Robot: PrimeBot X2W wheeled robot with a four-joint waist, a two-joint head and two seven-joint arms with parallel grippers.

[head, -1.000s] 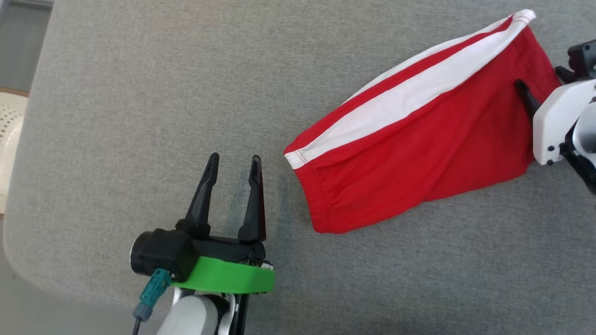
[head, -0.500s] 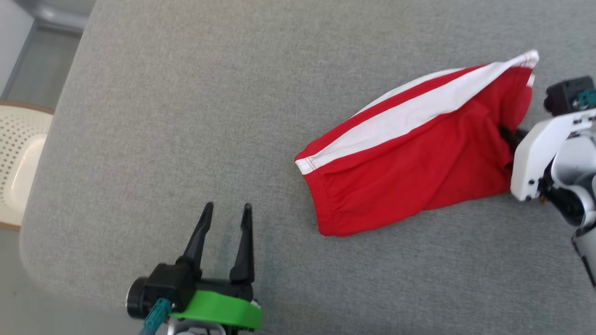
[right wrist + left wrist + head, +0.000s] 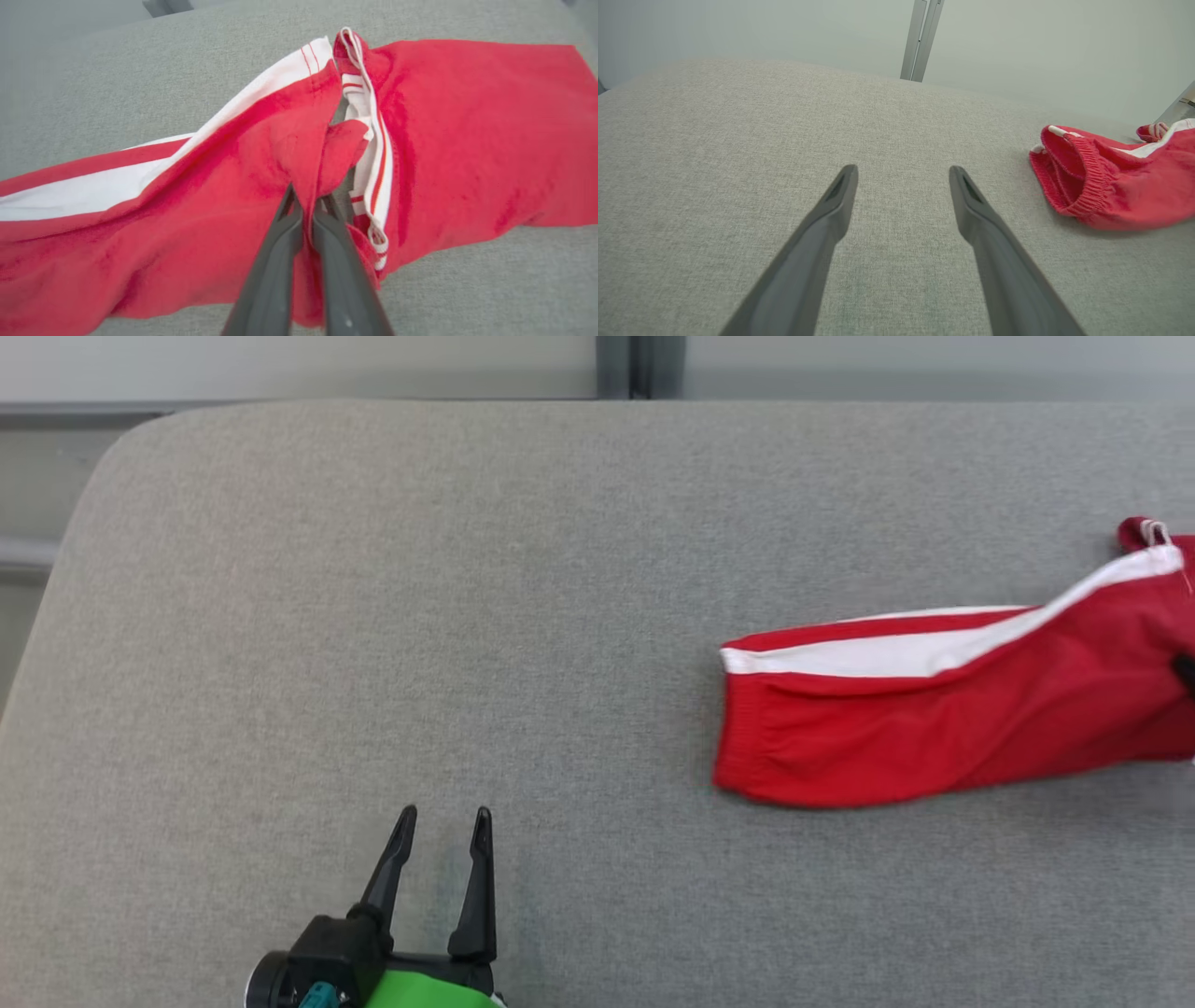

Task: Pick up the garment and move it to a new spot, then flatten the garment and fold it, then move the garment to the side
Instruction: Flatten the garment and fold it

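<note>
Garment [image 3: 196,219] between tight right jaws

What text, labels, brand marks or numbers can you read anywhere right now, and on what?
None to read.
Red shorts: plain white stripes, no print or tag showing.
Grey fabric surface: no markings.
Left hand: no lettering visible.
</note>
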